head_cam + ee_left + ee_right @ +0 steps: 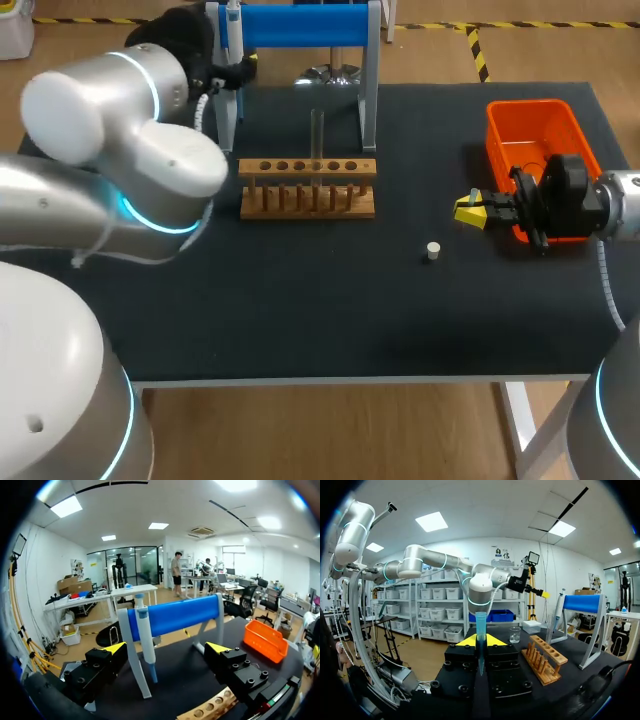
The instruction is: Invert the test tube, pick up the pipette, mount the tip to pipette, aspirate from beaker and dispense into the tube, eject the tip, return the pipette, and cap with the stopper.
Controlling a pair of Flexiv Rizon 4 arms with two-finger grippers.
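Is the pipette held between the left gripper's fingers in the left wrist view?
No, the pipette hangs on the blue stand, ahead of the left gripper's open fingers and touching neither.

I look at a black-topped table (300, 320) on a wooden floor (330, 430), with white walls (560, 565) and bright ceiling panels (66, 506).
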